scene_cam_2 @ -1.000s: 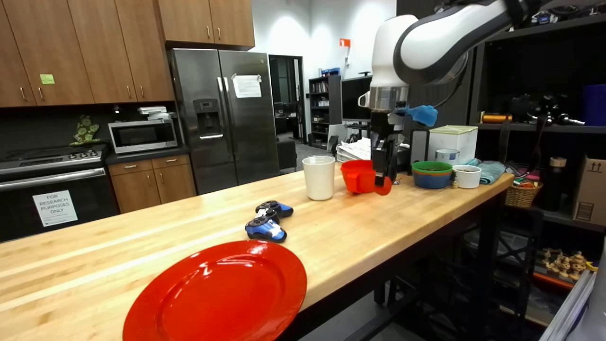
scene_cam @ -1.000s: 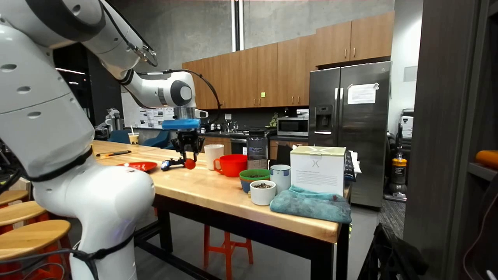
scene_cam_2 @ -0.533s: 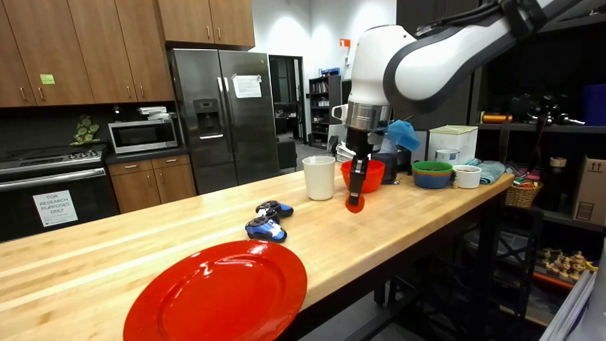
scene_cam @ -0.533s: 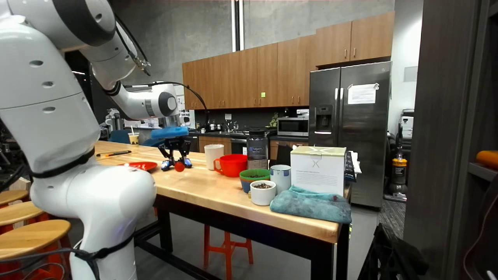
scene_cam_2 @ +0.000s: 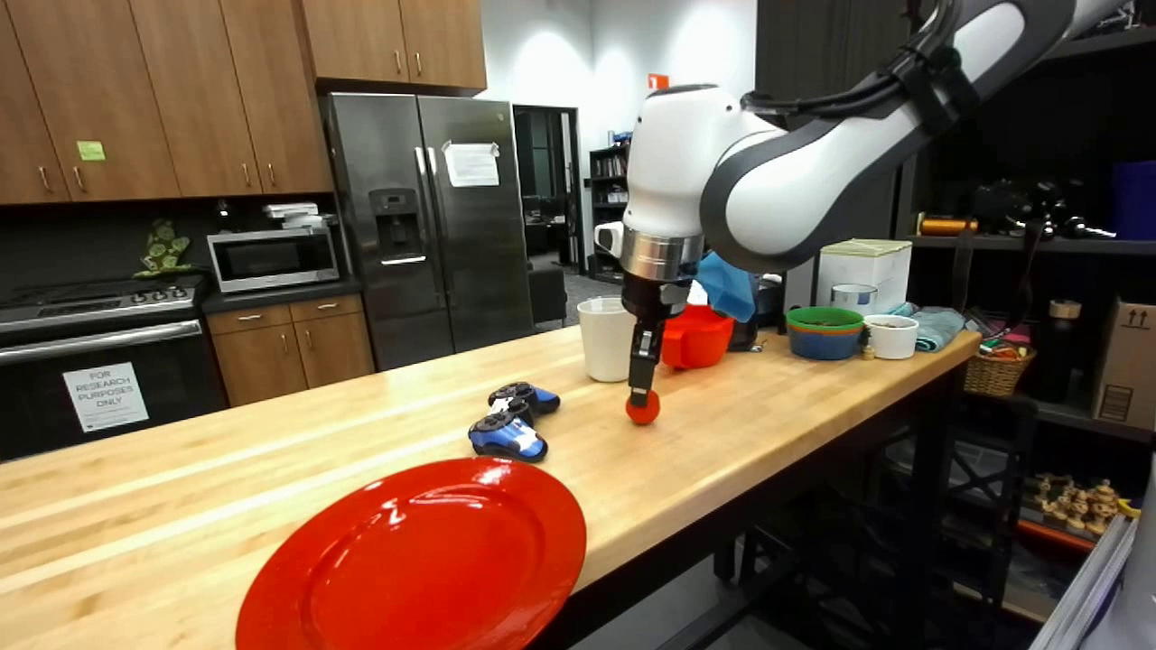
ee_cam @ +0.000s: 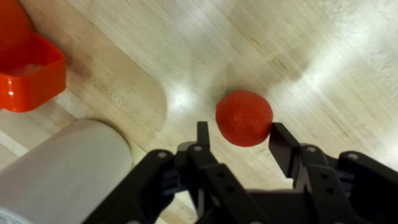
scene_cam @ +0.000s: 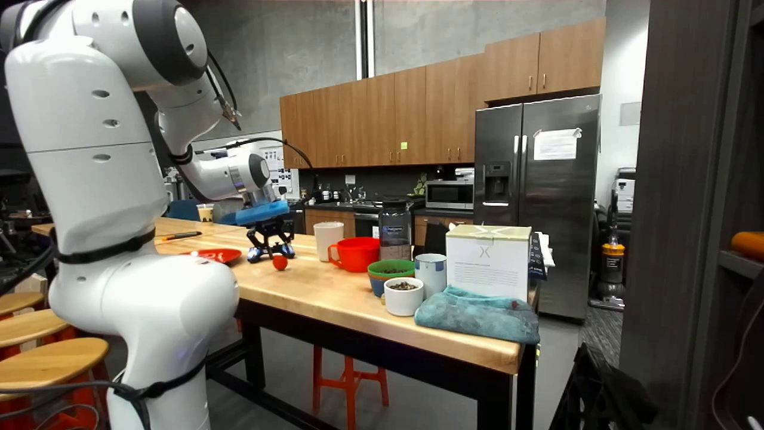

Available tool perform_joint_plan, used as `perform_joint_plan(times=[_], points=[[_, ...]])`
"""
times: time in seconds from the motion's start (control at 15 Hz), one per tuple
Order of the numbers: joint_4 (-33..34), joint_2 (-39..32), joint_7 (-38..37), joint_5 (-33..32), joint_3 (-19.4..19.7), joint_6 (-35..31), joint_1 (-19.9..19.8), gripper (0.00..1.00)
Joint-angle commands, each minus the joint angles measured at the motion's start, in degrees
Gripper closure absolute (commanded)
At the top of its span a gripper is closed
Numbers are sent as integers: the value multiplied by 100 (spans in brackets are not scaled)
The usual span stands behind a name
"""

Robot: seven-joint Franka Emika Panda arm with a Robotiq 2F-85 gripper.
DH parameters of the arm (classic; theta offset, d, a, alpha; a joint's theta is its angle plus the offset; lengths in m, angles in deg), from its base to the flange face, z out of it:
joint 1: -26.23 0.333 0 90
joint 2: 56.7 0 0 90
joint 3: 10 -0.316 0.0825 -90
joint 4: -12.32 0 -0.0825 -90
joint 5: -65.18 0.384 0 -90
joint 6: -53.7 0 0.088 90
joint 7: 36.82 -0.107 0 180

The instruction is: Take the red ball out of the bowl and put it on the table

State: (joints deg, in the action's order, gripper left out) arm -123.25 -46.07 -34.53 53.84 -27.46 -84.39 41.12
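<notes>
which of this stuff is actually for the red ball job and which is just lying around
Part of the job:
red bowl
red ball, out of it
table
gripper, open, red ball between its jaws

Just lying about:
red plate
game controller
white cup
stacked small bowls
small white bowl
white box
teal cloth

Light-wood table
Directly supported: red plate, game controller, white cup, red bowl, red ball, teal cloth.

Free tbl btwn ctrlr & cup
</notes>
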Motion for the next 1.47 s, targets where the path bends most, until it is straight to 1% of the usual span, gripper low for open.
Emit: perform_joint_plan(times=[0.0,0.13,0.2,0.47,0.73,1.07,1.4], points=[[143,-52,-670,-520,98,98,-313,15],[82,30,-1073,-735,192,181,-518,3],[36,81,-1299,-881,237,224,-630,0],[-90,382,-2098,-1277,453,649,-1021,0],[-126,655,-2515,-1264,548,1171,-1199,0],[-128,913,-2654,-1131,582,1782,-1274,0],[-94,1052,-2643,-1103,643,2066,-1312,0]])
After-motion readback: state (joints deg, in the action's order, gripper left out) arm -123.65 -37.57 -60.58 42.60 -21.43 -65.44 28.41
